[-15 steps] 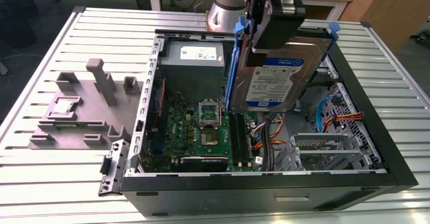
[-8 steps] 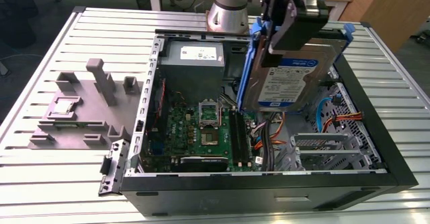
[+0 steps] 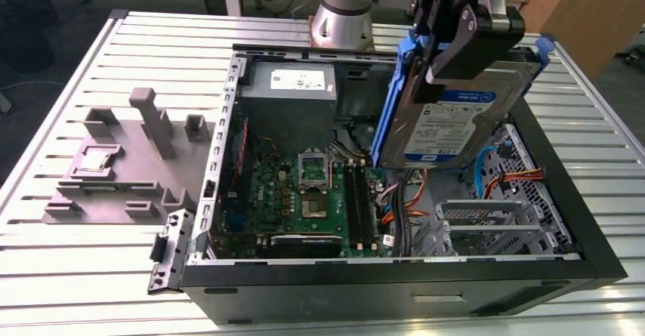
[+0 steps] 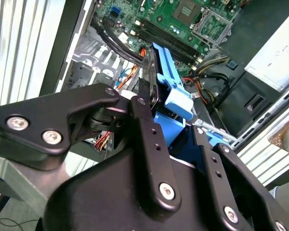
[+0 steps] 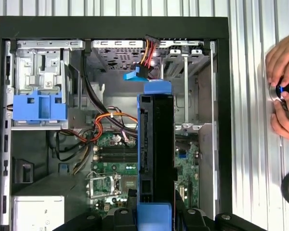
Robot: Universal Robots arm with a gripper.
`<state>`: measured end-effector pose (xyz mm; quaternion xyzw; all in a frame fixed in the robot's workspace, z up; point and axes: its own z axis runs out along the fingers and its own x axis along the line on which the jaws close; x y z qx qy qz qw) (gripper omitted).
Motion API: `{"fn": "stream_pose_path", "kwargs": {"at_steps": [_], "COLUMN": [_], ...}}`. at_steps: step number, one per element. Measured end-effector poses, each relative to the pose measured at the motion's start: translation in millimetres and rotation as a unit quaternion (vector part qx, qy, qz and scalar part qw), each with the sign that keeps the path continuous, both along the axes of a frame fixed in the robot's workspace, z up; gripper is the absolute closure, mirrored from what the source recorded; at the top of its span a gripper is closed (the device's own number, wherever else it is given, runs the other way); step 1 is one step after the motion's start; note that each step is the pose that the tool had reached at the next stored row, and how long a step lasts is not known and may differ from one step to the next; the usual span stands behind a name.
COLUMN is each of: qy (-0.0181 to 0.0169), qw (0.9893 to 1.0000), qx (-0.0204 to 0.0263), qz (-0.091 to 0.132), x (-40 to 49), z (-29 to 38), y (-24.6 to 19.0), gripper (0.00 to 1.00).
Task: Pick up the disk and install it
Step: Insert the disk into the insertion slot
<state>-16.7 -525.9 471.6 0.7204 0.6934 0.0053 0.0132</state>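
My gripper (image 3: 458, 57) is clamped on the disk (image 3: 454, 124) and holds it in the air over the open case (image 3: 403, 275). In the exterior view the disk stands nearly upright, its white-and-blue label facing the camera and its blue rails showing along the top and the view's left edge. One black finger lies across the upper part of the label.

In the second wrist view the fingers (image 4: 147, 139) are closed on either side of the disk (image 4: 171, 91), pinching it by its faces, with the blue carrier sticking out past them.

In the first wrist view I look down the disk (image 5: 156, 144) edge-on. It hangs over the drive-bay end of the case, beyond the memory slots. Whether its lower edge is already below the case rim I cannot tell.

The blue bracket (image 5: 38, 106) sits in a bay at one corner of the case, well apart from the disk. The power supply (image 3: 292, 83) occupies the far corner in the exterior view. The drive cage (image 3: 494, 223) lies below the disk towards the exterior view's right.

On the table (image 3: 101, 260), at the exterior view's left of the case, rests a grey fixture (image 3: 121, 162). A person's hands (image 5: 284, 91) rest on the table beside the case.
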Motion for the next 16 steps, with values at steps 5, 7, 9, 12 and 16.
{"fn": "stream_pose_path", "kwargs": {"at_steps": [5, 7, 9, 12, 16], "qy": [0.0, 0.0, 0.0, 0.0, 0.0], "qw": [1.0, 1.0, 1.0, 1.0, 1.0], "qx": [0.0001, 0.0001, 0.0001, 0.0001, 0.0001], "qz": [0.0, 0.0, 0.0, 0.0, 0.0], "x": [2.5, 4.1, 7.0, 13.0, 21.6], "z": [-1.9, -2.5, -3.4, -4.7, -6.7], "y": [-11.2, -14.5, -16.0, -16.8, -17.8], "gripper": [0.63, 0.63, 0.63, 0.63, 0.63]}}
